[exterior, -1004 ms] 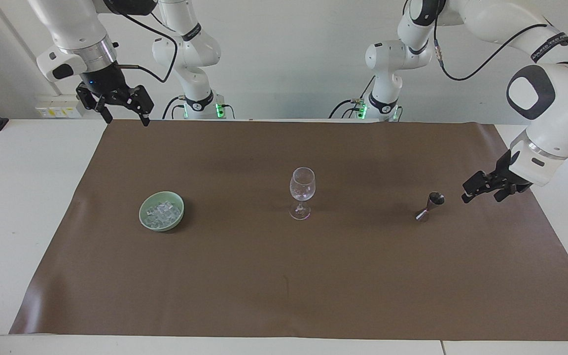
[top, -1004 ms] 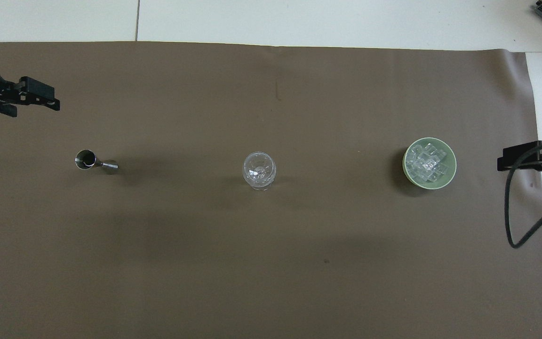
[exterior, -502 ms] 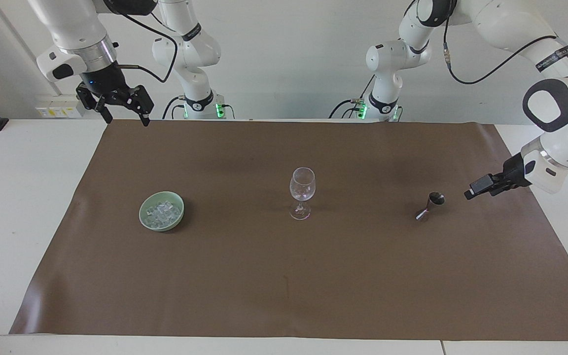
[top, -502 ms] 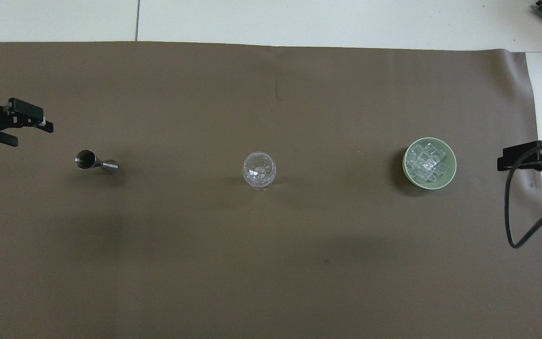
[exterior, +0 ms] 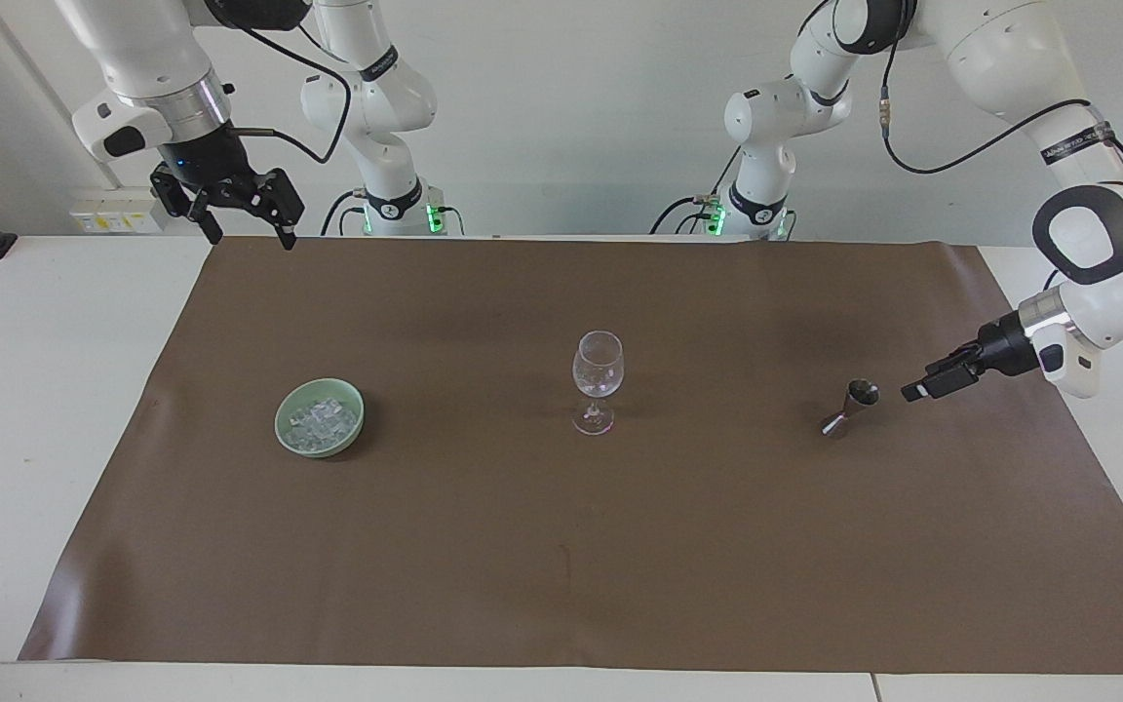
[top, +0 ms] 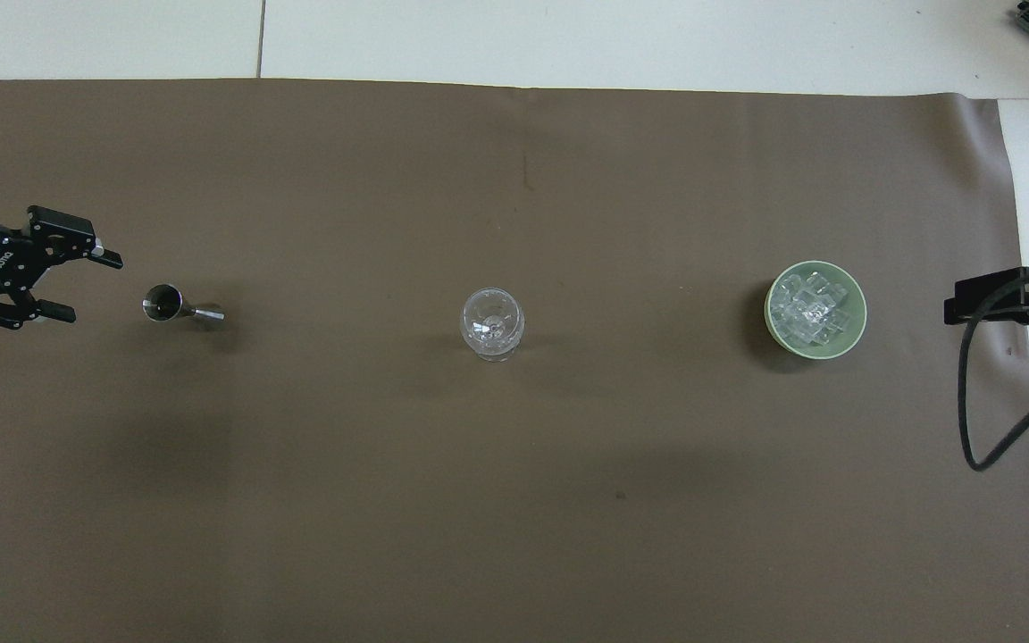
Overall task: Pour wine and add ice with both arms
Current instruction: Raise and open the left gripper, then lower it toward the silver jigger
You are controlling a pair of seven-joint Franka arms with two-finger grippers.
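Facing view: my left gripper (exterior: 924, 385) has swung down and turned over the last second, from a spot above and outside the jigger (exterior: 851, 407) to a lower pose still well above its upper cup, on the side toward my left arm's end of the brown mat (exterior: 561, 585). Fingers point mostly down, a gap left, no contact. Jigger upright, unmoved. Wine glass (exterior: 598, 381) stands well past the jigger along my line of reach, empty as far as I can see. Green bowl (exterior: 320, 417) with the ice (exterior: 322, 421) sits farther along that line again, under nothing. My right gripper (exterior: 242, 216) waits high over the mat's side edge, jaws apart, unchanged

Overhead view: left gripper (top: 77, 286) now shows both fingers spread, one either side of the line through the jigger (top: 171, 304); half a second ago they sat higher in this view and were not lined up. Jaws apart, nothing between them. Right gripper (top: 970, 310) beside the bowl (top: 773, 335), only part of it in view; ice (top: 814, 309) heaped inside, glass (top: 492, 323) midway

Judgement: approach to the jigger is still under way; next is a move down to it and a gentle close on the narrow waist or cup. Risk: a nudge tips it. No pouring, no ice moved yet
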